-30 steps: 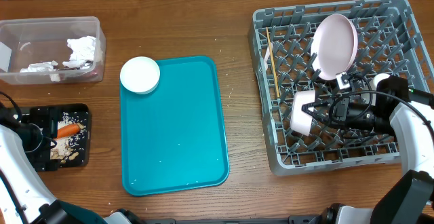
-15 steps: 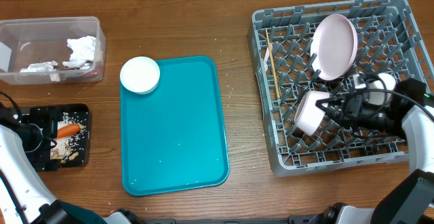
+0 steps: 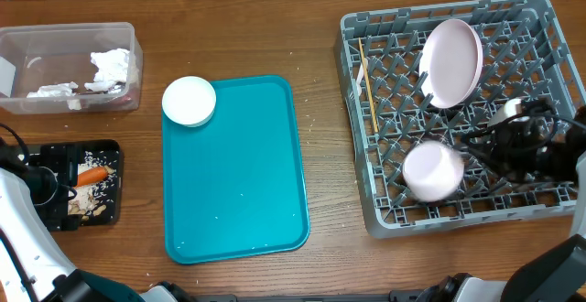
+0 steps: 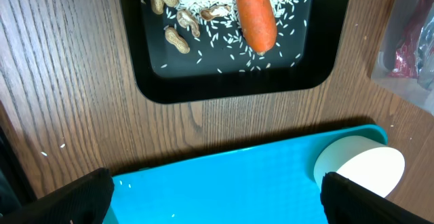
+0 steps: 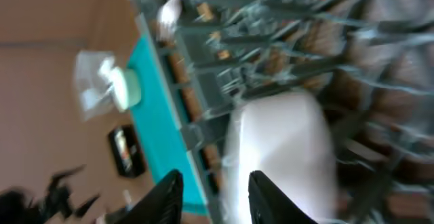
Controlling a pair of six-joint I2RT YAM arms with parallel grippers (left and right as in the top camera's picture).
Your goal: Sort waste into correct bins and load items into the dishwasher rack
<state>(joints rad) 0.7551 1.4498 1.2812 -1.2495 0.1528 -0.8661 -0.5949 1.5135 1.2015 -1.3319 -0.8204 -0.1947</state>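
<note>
My right gripper is spread and holds nothing, just beside the white cup, which sits in the grey rack near the worktop's back right corner. My left gripper is spread too.

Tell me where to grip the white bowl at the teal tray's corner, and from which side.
Its rim, from above, on the side jutting past the corner of the teal tray: the white bowl is round and wide, so pinching the wall likely beats spanning it. Whether its mouth faces up I cannot tell.
</note>
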